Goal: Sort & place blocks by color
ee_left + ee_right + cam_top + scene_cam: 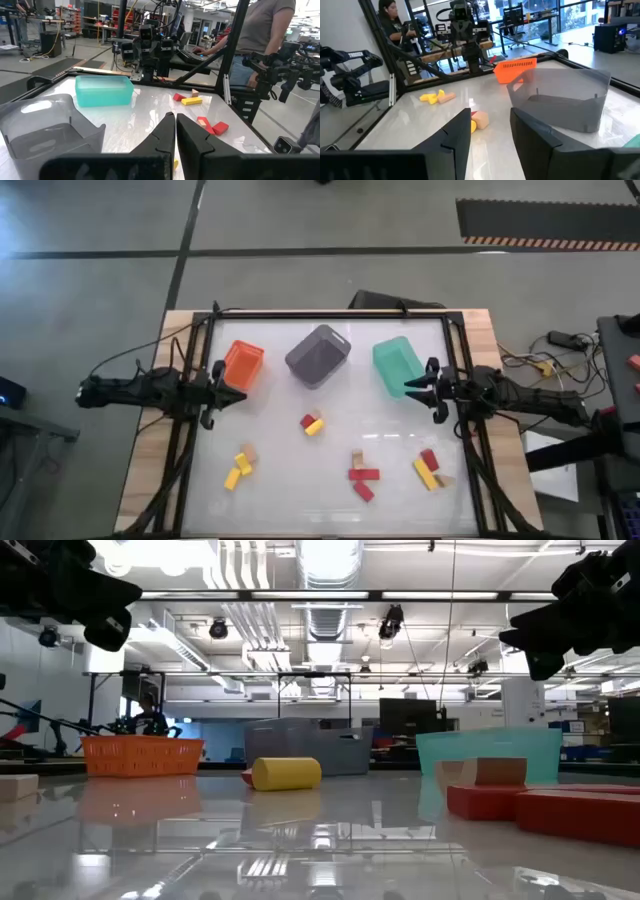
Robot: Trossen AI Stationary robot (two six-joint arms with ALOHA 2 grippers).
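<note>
place: robotics lab | cues: exposed ceiling ducts (330, 580), workbenches, monitor (405, 720)

Bright overhead lights; glare on table (330, 450).

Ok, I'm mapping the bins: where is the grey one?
In the high view the grey bin sits at the table's far middle, between the orange bin and green bin.
</note>
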